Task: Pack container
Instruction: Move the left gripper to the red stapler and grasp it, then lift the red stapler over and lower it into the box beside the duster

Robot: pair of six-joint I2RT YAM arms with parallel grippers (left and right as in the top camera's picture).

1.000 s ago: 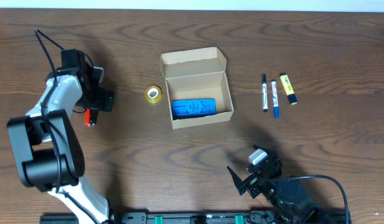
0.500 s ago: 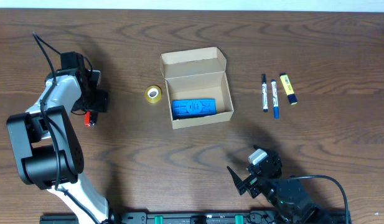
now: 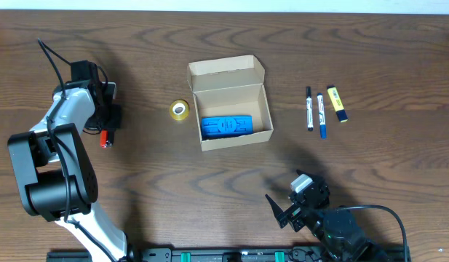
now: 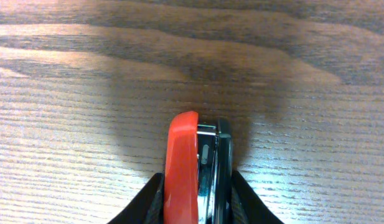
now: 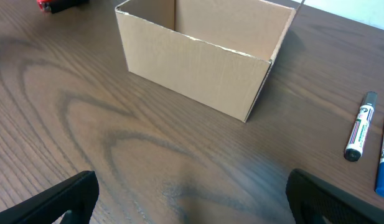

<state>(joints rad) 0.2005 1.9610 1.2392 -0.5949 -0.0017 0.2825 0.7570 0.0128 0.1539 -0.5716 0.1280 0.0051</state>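
From overhead, a small rectangular tan cardboard box (image 3: 230, 97) sits at the centre of the dark wood-grain worktop (image 3: 370, 44). Its hinged flap lid (image 3: 225, 71) is folded back toward 12 o'clock. Inside, a flat blue block with a ribbed, moulded face (image 3: 226, 126) lies against the 6 o'clock wall and is the only content. A yellow roll of tape (image 3: 180, 110) lies flat just off the box at 9 o'clock. Well apart at 3 o'clock lie three slim items side by side: a white marker with black ends (image 3: 309, 108), a white marker with a blue cap (image 3: 321, 115) and a stubby yellow highlighter (image 3: 338, 104). Far out at 9 o'clock, the left claw (image 3: 108, 120) is over a small red-and-black stapler (image 3: 104, 138). The right claw (image 3: 282, 211) hangs at 5 o'clock near the table edge.

In the left wrist view, the stapler (image 4: 198, 168) has a glossy red top, a metal middle and a black base. It rests on the grained worktop with a dark finger (image 4: 148, 200) at each side, and the claw is closing on it.

In the right wrist view, the box (image 5: 198, 50) shows plain matte walls with sharp creased corners. The two markers lie at 3 o'clock. The black fingers (image 5: 61, 199) are spread wide with nothing between them.
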